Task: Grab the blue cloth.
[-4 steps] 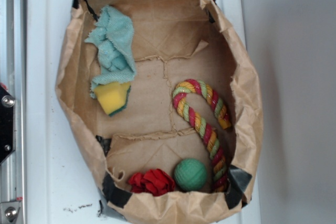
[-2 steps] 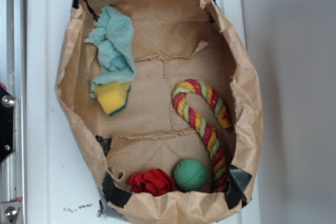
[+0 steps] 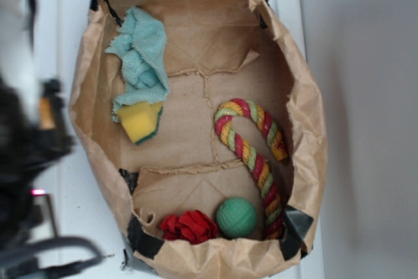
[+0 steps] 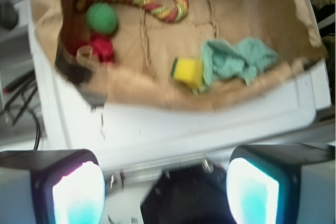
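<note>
**Gripper outside bag, cloth untouched**

Gripper released, fingers spread wide, nothing between them; it hangs over the white surface outside the brown paper bag. Blue cloth lies crumpled at the bag's 10 o'clock, its lower edge touching the yellow sponge. Rope toy at 4 o'clock.

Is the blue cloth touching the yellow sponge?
Touching. In the exterior view the blue cloth's lower edge drapes onto the top of the yellow sponge with no paper showing between; the wrist view agrees.
</note>
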### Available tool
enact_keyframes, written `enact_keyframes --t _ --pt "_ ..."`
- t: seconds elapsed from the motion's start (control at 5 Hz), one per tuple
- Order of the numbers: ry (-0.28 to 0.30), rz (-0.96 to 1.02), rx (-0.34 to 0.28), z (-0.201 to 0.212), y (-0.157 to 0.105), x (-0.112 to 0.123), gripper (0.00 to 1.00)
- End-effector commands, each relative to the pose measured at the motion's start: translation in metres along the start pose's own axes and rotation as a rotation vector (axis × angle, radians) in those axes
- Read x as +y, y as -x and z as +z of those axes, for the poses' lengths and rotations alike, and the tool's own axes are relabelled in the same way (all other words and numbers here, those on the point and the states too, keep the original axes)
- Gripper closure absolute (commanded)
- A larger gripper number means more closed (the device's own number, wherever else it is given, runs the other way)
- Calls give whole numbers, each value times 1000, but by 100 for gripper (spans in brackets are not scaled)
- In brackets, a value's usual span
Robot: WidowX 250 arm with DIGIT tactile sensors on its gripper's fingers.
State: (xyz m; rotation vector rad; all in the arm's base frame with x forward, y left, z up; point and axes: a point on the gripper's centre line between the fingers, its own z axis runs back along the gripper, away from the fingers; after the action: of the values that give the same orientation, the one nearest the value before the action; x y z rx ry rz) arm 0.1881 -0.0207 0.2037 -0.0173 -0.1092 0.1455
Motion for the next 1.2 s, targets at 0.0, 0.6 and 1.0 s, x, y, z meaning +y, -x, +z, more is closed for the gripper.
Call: enact_keyframes --t 0.0,0.6,1.0 --pt "-29 86 8 -53 -49 30 0" --pt "-19 209 2 -81 -79 56 0" --pt "-19 209 2 -81 -79 56 0"
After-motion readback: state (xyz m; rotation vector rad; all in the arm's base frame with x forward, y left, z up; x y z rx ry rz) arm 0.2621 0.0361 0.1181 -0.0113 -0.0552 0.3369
